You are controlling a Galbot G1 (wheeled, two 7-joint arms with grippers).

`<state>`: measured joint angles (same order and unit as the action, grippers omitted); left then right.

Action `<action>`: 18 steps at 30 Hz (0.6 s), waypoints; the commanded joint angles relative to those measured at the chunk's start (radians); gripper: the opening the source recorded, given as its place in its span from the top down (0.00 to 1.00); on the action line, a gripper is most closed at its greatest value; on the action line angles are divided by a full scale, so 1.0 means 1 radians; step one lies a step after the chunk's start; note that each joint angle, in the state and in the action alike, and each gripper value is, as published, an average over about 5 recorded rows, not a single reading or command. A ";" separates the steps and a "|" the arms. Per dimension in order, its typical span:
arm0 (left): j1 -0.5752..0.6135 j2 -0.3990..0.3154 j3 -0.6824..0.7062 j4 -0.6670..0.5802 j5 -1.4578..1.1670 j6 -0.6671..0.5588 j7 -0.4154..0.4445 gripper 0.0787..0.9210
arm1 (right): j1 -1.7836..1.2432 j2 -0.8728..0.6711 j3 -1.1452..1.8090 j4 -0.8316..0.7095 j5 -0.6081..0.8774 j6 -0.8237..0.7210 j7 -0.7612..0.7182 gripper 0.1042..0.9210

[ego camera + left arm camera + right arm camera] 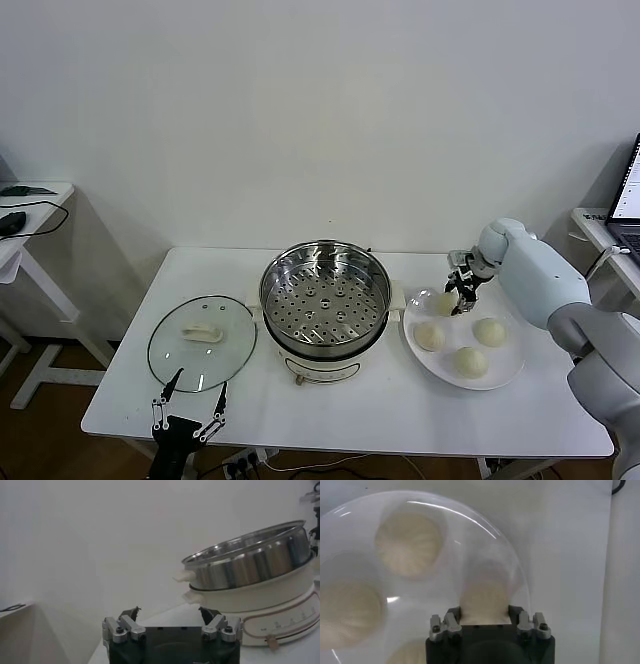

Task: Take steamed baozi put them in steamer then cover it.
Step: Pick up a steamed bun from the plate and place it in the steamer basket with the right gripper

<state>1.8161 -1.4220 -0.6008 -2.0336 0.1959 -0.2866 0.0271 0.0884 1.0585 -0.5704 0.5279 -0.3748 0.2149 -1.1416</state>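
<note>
Four cream-white baozi lie on a white plate (512,372) right of the steamer (325,300), whose perforated tray is empty. My right gripper (462,292) is down over the plate's far left part. Its fingers press both sides of one baozi (485,596), which still looks to rest on the plate (516,572). The other three baozi (429,336) (489,331) (470,361) lie nearer the front. The glass cover (170,350) lies flat left of the steamer. My left gripper (198,392) is open and empty, held well above the table's front edge beside the cover; in its wrist view (170,612) the steamer (250,555) stands ahead.
A side table with a black mouse (12,222) stands at the far left. A laptop (628,195) sits on another table at the far right. A white wall runs close behind the work table.
</note>
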 commanded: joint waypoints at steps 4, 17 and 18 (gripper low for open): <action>-0.010 0.004 0.006 -0.004 0.000 0.000 -0.001 0.12 | 0.216 -0.136 -0.157 0.386 0.042 0.353 -0.022 0.34; -0.011 0.006 0.018 -0.009 0.000 0.000 -0.003 0.12 | 0.469 0.000 -0.357 0.652 0.162 0.564 -0.028 0.32; -0.010 0.006 0.017 -0.011 0.000 0.000 -0.004 0.12 | 0.468 0.015 -0.362 0.657 0.160 0.567 -0.030 0.32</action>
<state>1.8042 -1.4161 -0.5835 -2.0380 0.1957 -0.2872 0.0243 0.4134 1.0045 -0.8248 1.0062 -0.2665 0.6303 -1.1626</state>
